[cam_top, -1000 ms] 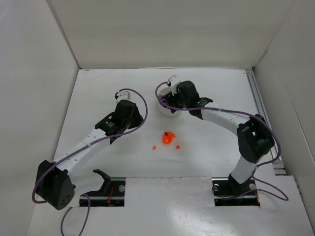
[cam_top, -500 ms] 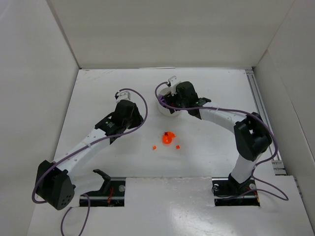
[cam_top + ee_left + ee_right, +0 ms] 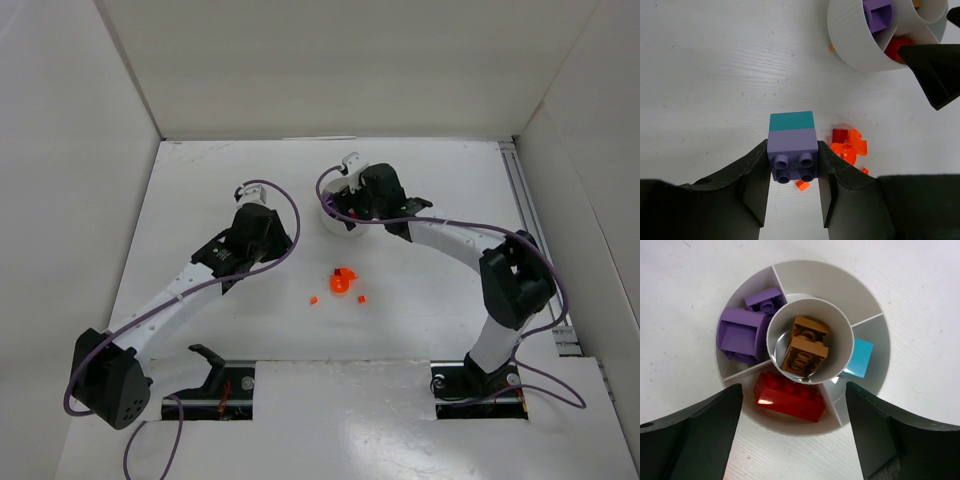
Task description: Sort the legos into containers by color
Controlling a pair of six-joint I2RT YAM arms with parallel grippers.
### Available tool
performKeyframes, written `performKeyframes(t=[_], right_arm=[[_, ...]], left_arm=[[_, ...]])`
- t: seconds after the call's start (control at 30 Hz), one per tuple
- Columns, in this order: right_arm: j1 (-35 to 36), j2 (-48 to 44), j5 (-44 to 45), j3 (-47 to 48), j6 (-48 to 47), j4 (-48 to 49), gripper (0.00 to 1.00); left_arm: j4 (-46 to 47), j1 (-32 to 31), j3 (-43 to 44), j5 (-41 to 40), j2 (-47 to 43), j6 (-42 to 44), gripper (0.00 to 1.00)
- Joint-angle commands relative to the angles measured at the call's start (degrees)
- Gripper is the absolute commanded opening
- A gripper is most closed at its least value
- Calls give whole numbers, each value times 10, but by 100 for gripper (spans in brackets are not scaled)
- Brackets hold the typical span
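The left fingers (image 3: 754, 175) are pinching 2 joined bricks, 1 lilac and 1 teal. The right fingers (image 3: 695, 435) are hanging spread wide over the dish (image 3: 815, 277).

Bright, even, diffuse light, only faint soft shadows on the white table (image 3: 200, 200), small glare spot on the red brick (image 3: 790, 396), wrist views sharp, near dark fingers (image 3: 690, 440) slightly blurred
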Motion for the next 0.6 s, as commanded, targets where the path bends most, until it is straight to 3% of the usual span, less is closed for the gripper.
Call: performKeyframes(t=[0.0, 0.1, 0.17, 0.23, 0.27, 0.33, 0.47, 0.57], right_arm=[[8, -61, -20, 2, -62, 33, 88], [13, -102, -70, -26, -149, 43, 89], [13, -122, -153, -47, -203, 69, 89], [20, -160, -233, -99, -308, 94, 89], [28, -170, -315, -110, -343, 94, 89], [36, -199, -373, -137, -429, 63, 89], [56, -257, -435, -189, -478, 48, 89], [70, -295, -443, -208, -478, 48, 88]], left_arm=[[25, 4, -6, 14, -30, 14, 9], [31, 4, -6, 28, -38, 14, 9], [58, 4, -6, 68, -52, 31, 9], [100, 4, -14, 143, -70, 48, 7], [114, 4, -20, 173, -76, 58, 7], [137, 4, -20, 230, -88, 83, 7], [181, 4, -25, 357, -93, 96, 7], [187, 4, -36, 376, -93, 96, 7]])
